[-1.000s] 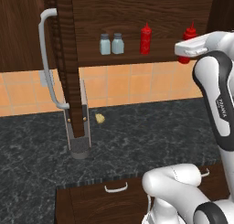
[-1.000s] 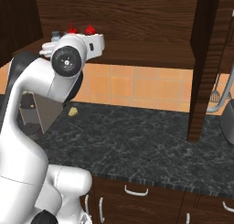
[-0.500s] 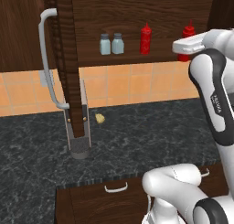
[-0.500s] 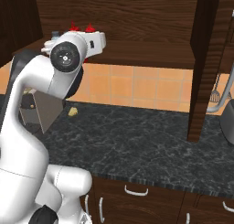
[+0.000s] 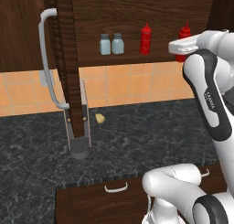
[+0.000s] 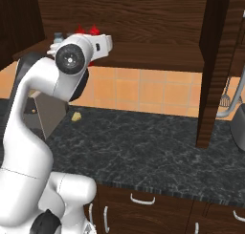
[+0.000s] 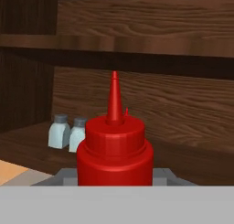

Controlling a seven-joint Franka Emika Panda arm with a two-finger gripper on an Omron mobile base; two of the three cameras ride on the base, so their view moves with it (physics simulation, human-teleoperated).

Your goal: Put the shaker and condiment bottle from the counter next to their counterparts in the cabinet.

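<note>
My gripper [image 5: 182,48] is shut on the red condiment bottle [image 5: 184,32], holding it upright in front of the open cabinet [image 5: 137,8] at about shelf height. In the hand view the bottle [image 7: 114,150] is close up and hides the fingertips. Its red counterpart [image 5: 145,39] stands on the shelf to the left of the held one, and only its nozzle tip [image 7: 126,112] peeks out behind the held bottle. Two pale blue-grey shakers [image 5: 105,44] [image 5: 118,43] stand side by side further left on the shelf, and they show again as shakers [image 7: 58,131] [image 7: 77,134] in the hand view.
The cabinet door [image 5: 66,63] stands open edge-on, with its long curved grey handle [image 5: 46,58] facing left. On the dark counter [image 5: 137,141] lie a small yellow piece [image 5: 99,119] and a grey stand [image 5: 81,147] under the door. A drawer front [image 5: 114,195] is below.
The hand with the red bottle has risen slightly and shifted a little left, toward the red bottle on the shelf. The shakers and that bottle have not moved.
</note>
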